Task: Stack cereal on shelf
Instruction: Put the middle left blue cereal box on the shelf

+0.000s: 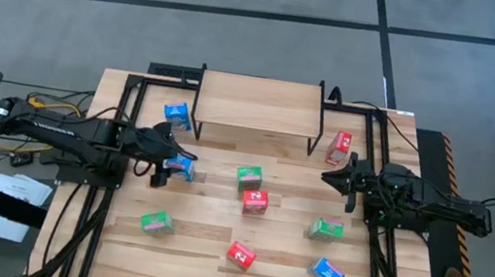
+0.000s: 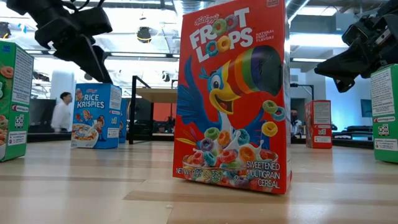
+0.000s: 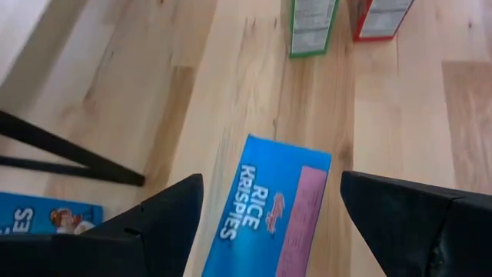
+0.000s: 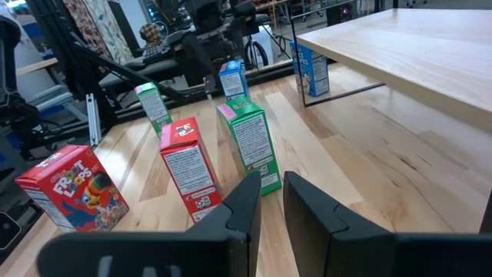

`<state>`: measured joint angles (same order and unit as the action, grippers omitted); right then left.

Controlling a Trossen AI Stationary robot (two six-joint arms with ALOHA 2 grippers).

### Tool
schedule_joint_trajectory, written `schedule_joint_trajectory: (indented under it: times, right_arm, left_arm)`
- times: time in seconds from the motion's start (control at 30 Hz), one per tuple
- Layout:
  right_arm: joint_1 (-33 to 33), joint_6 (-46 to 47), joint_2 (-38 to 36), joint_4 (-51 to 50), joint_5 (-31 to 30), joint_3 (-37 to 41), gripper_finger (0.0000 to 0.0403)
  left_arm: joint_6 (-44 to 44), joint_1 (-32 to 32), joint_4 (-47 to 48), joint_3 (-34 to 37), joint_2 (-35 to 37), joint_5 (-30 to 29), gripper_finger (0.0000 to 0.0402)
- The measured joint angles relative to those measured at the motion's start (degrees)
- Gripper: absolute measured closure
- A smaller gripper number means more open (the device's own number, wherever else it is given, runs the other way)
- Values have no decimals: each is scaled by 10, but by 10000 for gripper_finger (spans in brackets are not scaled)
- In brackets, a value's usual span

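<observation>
Cereal box [image 3: 269, 208] sits between the spread left end effector [image 3: 265, 219], per its wrist view.

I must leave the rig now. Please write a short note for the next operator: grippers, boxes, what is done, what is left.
Left gripper: open, above the blue Rice Krispies box, its fingers on either side of it, not gripping yet.
Right gripper: shut, empty, waiting at the table's right side near a red box.
Shelf: no box on top.
Boxes: all nine on the tabletop; another blue box stands by the shelf's left legs, the rest spread in front of it.
Done: nothing stacked.
Left: all nine boxes.
</observation>
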<state>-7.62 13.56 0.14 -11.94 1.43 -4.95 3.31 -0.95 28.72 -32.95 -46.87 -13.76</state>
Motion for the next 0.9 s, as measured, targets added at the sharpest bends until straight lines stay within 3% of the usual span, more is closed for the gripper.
schedule_joint_trajectory:
  times: [0.43,0.9]
  right_arm:
    - [0,0,0,0,0,0,321]
    - [0,0,0,0,0,0,321]
  left_arm:
    - [30,0,53,0,0,12,107]
    - [45,0,54,0,0,14,168]
